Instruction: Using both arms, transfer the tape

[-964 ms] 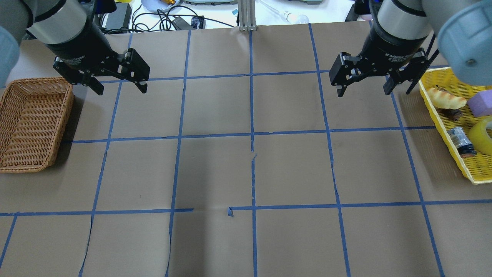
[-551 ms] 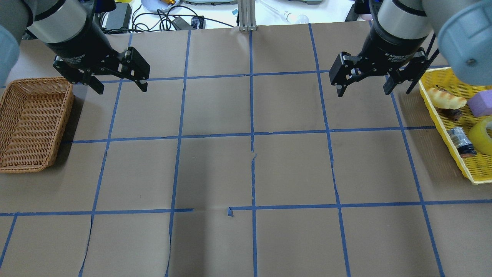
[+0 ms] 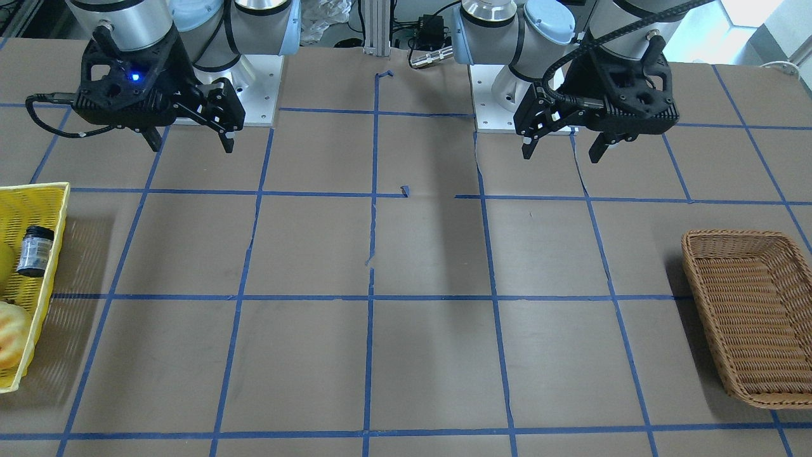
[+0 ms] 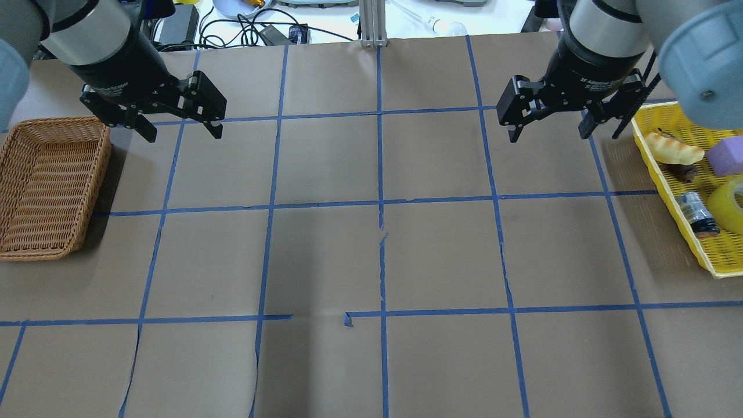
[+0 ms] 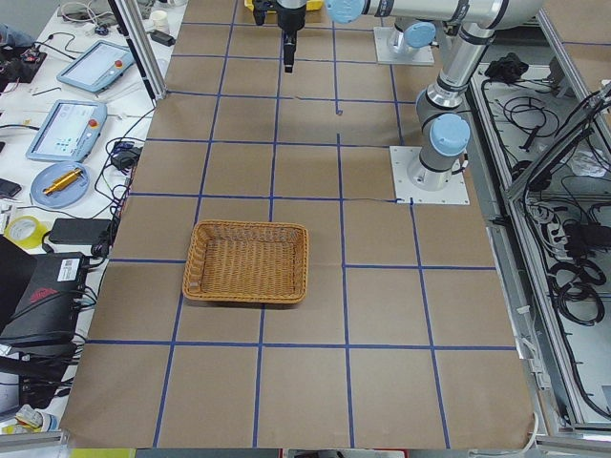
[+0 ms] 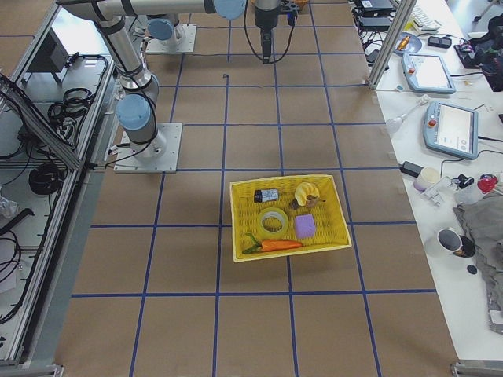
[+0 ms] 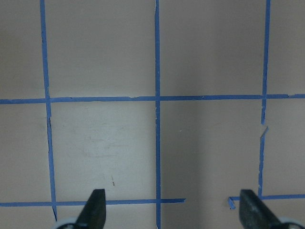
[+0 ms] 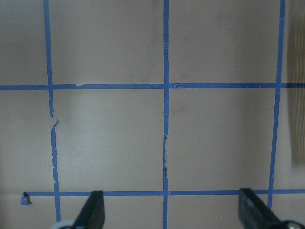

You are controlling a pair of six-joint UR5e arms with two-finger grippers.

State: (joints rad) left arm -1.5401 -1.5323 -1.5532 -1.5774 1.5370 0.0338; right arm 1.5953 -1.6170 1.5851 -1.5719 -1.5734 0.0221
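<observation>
The yellow tape roll (image 4: 732,203) lies flat in the yellow basket (image 4: 667,168) at the table's right end. It also shows in the exterior right view (image 6: 273,222). My right gripper (image 4: 547,137) hangs open and empty above the table, left of that basket and apart from the tape. My left gripper (image 4: 184,134) hangs open and empty near the wicker basket (image 4: 52,186). In the front-facing view the right gripper (image 3: 191,147) is on the left and the left gripper (image 3: 561,155) on the right. Both wrist views show only brown paper with blue grid lines between spread fingertips (image 7: 95,210) (image 8: 93,210).
The yellow basket also holds a small dark bottle (image 4: 695,213), a purple block (image 4: 725,157), a bread-like item (image 4: 673,148) and a carrot (image 6: 275,245). The wicker basket (image 3: 748,324) holds nothing. Cables and devices lie beyond the table's far edge (image 4: 249,26).
My right gripper has not moved. The left gripper and the tape have not moved.
</observation>
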